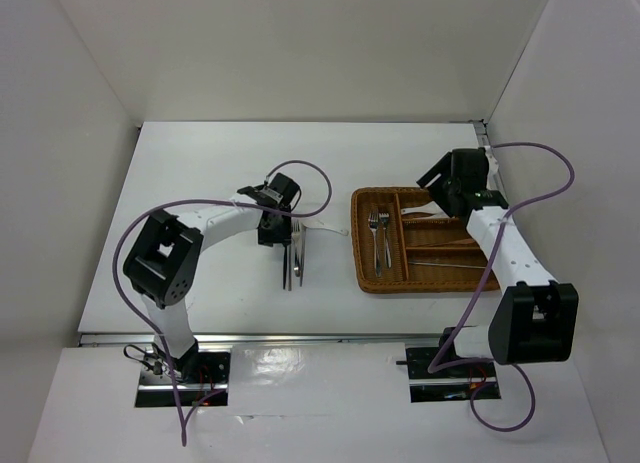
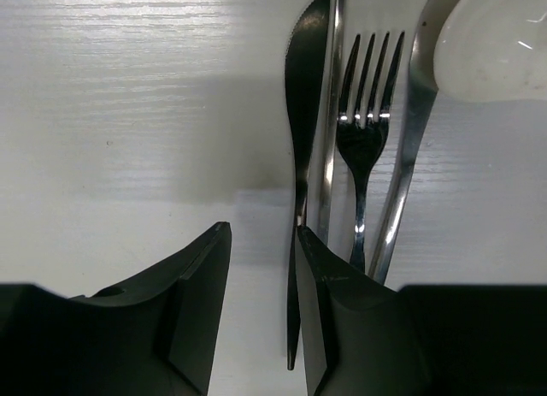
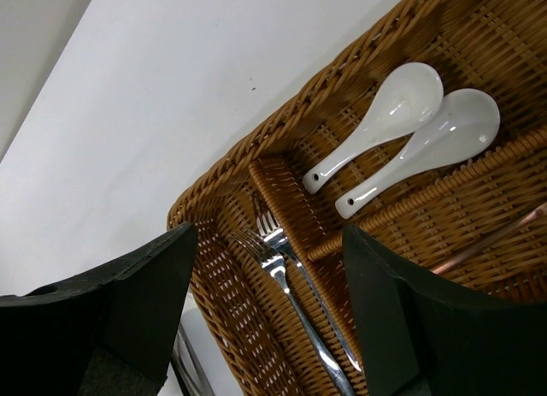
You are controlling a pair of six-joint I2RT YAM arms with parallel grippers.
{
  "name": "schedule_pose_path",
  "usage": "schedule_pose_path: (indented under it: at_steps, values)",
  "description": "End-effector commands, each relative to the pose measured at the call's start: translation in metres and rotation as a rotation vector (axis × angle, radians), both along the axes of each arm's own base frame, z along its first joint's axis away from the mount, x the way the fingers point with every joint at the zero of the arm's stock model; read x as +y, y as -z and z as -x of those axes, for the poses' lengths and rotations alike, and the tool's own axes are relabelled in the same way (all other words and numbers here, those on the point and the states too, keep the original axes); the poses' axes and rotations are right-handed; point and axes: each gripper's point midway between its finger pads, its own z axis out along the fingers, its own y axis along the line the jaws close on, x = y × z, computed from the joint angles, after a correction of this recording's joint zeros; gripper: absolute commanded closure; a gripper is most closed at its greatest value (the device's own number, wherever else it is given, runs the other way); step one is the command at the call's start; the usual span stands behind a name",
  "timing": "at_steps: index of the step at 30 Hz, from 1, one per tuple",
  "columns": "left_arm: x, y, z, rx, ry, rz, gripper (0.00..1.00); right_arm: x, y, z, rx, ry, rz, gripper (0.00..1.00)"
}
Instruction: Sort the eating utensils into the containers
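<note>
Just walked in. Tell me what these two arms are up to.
They are sorting cutlery into a wicker tray. The left gripper is open, low over loose pieces on the table, its fingers either side of the handle of a knife. The right gripper hangs open and empty over the tray, which already holds two forks and two white soup spoons.

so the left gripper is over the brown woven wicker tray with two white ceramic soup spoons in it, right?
No, it is the right gripper over the brown woven wicker tray with two white ceramic soup spoons in it; the top external view shows this.
</note>
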Motion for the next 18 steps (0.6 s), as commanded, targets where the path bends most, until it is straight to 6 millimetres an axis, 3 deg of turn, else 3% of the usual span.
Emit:
schedule_pose_path:
  at_steps: [1,18]
  values:
    - [-0.001,-0.004,-0.008,-0.012,-0.026,-0.007,0.51,-0.007,-0.01,0.008,-0.022,0.023,0.026,0.24]
    - [-0.012,0.012,0.0,0.031,0.017,-0.018,0.51,-0.008,-0.003,0.014,-0.004,0.035,0.025,0.22]
